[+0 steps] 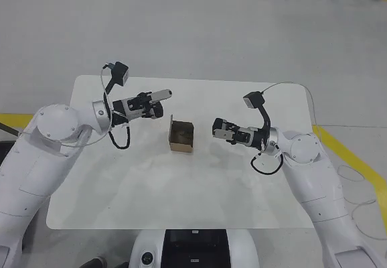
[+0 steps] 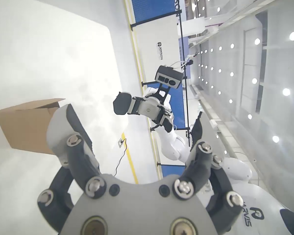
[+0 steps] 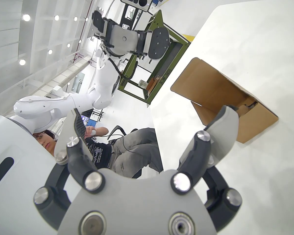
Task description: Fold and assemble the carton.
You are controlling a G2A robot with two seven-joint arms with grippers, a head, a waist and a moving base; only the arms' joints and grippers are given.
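A small brown carton (image 1: pixel 181 136) stands in the middle of the white table (image 1: pixel 180 194), its top open and one flap raised on the side toward my left arm. My left gripper (image 1: pixel 161 102) hovers behind and to the left of it, open and holding nothing. The left wrist view has the carton (image 2: pixel 27 125) just beyond one of that gripper's (image 2: pixel 134 121) fingers. My right gripper (image 1: pixel 217 128) is a short way right of the carton, open and apart from it. In the right wrist view the carton (image 3: pixel 223 94) lies beside that gripper's (image 3: pixel 150 118) spread fingers.
The table's rounded edges lie well away from the carton on all sides. A green metal cart (image 3: pixel 161 57) stands on the floor past the table edge on the left arm's side. Yellow floor tape (image 1: pixel 371 174) runs beside the table.
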